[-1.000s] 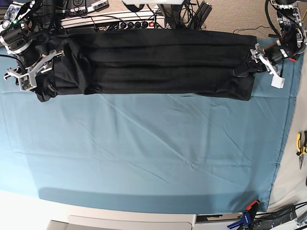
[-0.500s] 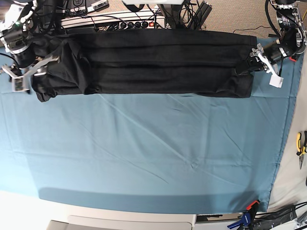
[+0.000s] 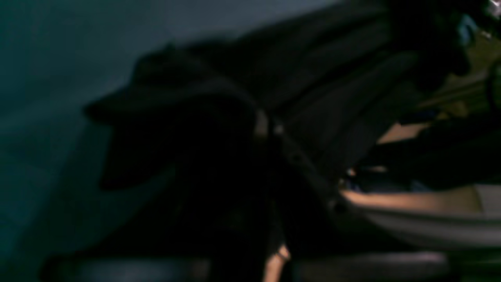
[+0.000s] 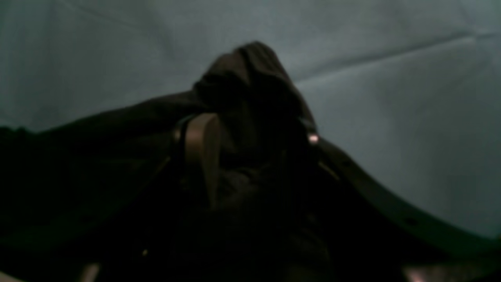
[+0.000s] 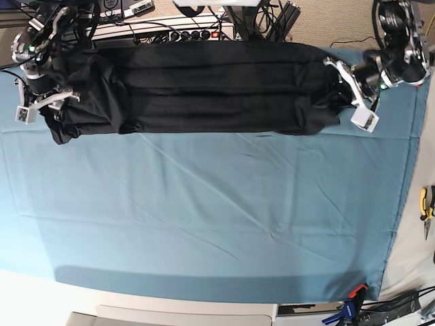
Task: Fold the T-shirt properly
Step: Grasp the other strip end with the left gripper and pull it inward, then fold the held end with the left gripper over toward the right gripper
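The black T-shirt [image 5: 204,88] lies folded into a long band along the far side of the teal table cloth [image 5: 204,217], plain side up. My left gripper [image 5: 346,95] is shut on the shirt's right end, which is bunched and drawn inward. In the left wrist view its fingertips [image 3: 268,127] meet on dark cloth [image 3: 332,78]. My right gripper [image 5: 42,103] is at the shirt's left end. In the right wrist view the shirt [image 4: 254,78] lies below its fingers [image 4: 197,145], which stand part open with nothing between them.
A power strip and cables [image 5: 163,30] run behind the table's far edge. Yellow-handled pliers [image 5: 425,204] lie off the cloth at the right edge. Clamps [image 5: 350,305] hold the cloth's front right corner. Bare teal cloth [image 4: 391,78] spreads in front of the shirt.
The left gripper closed on the shirt's right end and pulled it inward, shortening the band. The right gripper moved lower at the left end.
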`<state>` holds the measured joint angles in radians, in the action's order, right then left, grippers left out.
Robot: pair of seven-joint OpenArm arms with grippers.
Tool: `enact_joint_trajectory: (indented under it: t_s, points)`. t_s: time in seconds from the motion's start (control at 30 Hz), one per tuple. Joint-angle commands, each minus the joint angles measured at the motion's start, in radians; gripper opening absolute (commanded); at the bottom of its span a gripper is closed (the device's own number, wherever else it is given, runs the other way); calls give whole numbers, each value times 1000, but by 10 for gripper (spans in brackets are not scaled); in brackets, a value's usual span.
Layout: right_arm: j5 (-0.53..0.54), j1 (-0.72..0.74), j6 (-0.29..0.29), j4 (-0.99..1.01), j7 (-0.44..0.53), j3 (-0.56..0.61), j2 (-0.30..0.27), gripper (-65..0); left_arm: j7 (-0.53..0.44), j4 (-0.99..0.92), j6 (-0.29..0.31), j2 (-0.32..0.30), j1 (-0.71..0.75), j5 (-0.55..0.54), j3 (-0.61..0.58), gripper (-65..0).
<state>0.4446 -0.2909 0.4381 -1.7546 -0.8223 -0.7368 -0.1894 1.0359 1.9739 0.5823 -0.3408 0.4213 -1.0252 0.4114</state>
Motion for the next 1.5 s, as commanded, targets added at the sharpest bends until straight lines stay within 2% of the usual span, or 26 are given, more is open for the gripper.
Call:
enact_joint_trajectory:
  t_s: [0.0,0.2,0.3,0.43,0.57,0.73,0.9,1.03,1.3,1.47]
  points:
    - [13,12,-9,-2,23,-29,-35,-371,-28,43,-5,3,5,6,3,-650]
    - [31,17,-8,10,13,-135,-108,-371,-52,98,-10,82,11,32,-37,-650]
    - [37,17,-8,10,13,-182,-154,-371,-95,98,-11,96,8,112,-150,-650]
    - [33,16,-8,10,8,-210,-203,-371,-144,98,-52,115,-24,259,-338,-650]
    - [29,16,-8,11,2,-212,-206,-371,-195,98,-93,159,-71,408,-494,-650]
    - [30,16,-4,16,-7,-212,-203,-371,-233,33,-93,229,-135,516,-624,-650]
    - [30,8,-4,16,-8,-212,-204,-371,-240,-91,-93,270,-213,548,-695,-650]
    - [30,3,-4,16,-8,-212,-203,-371,-246,-156,-93,280,-262,553,-702,-650]
    - [30,3,-4,16,-8,-212,-203,-371,-234,-172,-93,343,-277,522,-704,-650]
    - [30,3,-4,16,-8,-212,-203,-371,-223,-172,-93,346,-274,506,-752,-650]
